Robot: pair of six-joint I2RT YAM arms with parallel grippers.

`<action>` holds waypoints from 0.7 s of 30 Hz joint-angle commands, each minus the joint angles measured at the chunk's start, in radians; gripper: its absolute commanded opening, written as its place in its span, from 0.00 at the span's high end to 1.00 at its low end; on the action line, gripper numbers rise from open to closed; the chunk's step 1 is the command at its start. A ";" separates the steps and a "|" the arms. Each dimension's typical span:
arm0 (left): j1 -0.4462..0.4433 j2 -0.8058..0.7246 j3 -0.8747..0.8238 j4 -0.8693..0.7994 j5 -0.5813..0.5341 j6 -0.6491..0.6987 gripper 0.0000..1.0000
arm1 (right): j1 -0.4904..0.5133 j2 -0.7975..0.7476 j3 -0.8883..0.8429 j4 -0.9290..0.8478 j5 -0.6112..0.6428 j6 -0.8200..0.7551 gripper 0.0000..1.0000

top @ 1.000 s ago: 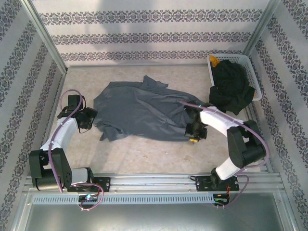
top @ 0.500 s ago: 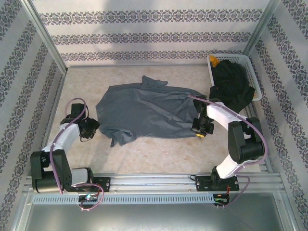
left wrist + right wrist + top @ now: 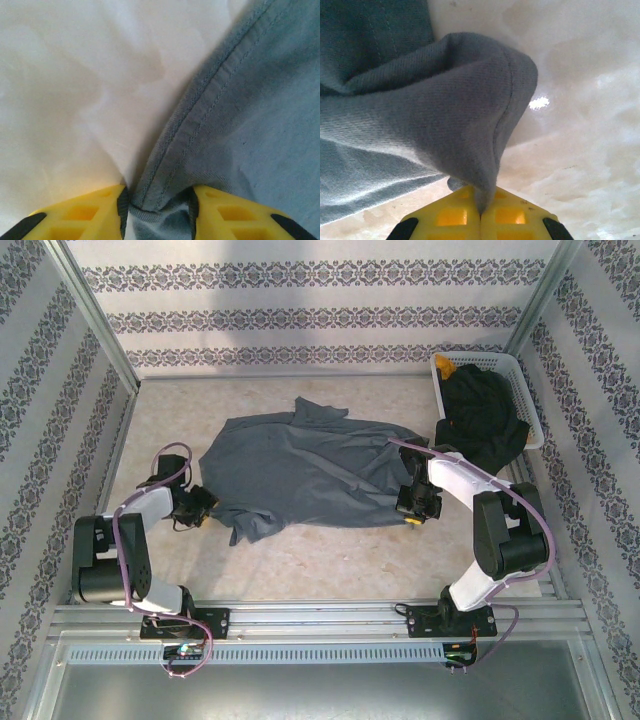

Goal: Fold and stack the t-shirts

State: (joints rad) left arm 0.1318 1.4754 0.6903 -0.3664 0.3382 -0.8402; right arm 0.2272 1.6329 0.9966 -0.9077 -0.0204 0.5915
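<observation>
The slate blue-grey t-shirt point(image 3: 300, 465) lies crumpled and spread across the middle of the table. My left gripper point(image 3: 205, 508) is at its near left edge. In the left wrist view the shirt's stitched hem point(image 3: 200, 125) runs down between the yellow fingers point(image 3: 85, 215). That gripper point(image 3: 157, 205) is still partly open, with bunched cloth in the gap. My right gripper point(image 3: 412, 512) is at the shirt's right end and is shut on a fold of the cloth point(image 3: 470, 110), pinched between its fingertips point(image 3: 481, 210). The black t-shirt point(image 3: 482, 420) lies heaped in the basket.
The white lattice basket point(image 3: 522, 375) stands at the back right corner, with a small yellow-orange object point(image 3: 445, 367) at its far left end. Patterned walls enclose the table on three sides. Bare tabletop point(image 3: 320, 560) lies between the shirt and the arm bases.
My left gripper has moved right and nearer, onto the shirt's left edge, and its jaws have narrowed around the hem. My right gripper pulled the shirt's end rightward, then held still.
</observation>
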 commanded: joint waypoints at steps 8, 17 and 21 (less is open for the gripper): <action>-0.012 -0.002 0.069 0.142 0.010 -0.020 1.00 | 0.021 -0.101 0.000 0.101 -0.072 0.000 1.00; -0.010 -0.337 0.163 0.191 -0.122 -0.194 1.00 | 0.032 -0.206 0.272 0.316 -0.023 -0.012 1.00; -0.011 -0.477 0.217 0.197 -0.198 -0.240 1.00 | 0.027 -0.236 0.394 0.377 -0.011 -0.010 1.00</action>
State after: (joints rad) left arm 0.1242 1.0718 0.8623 -0.2169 0.2276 -1.0119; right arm 0.2638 1.4494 1.3273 -0.6086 -0.0635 0.5915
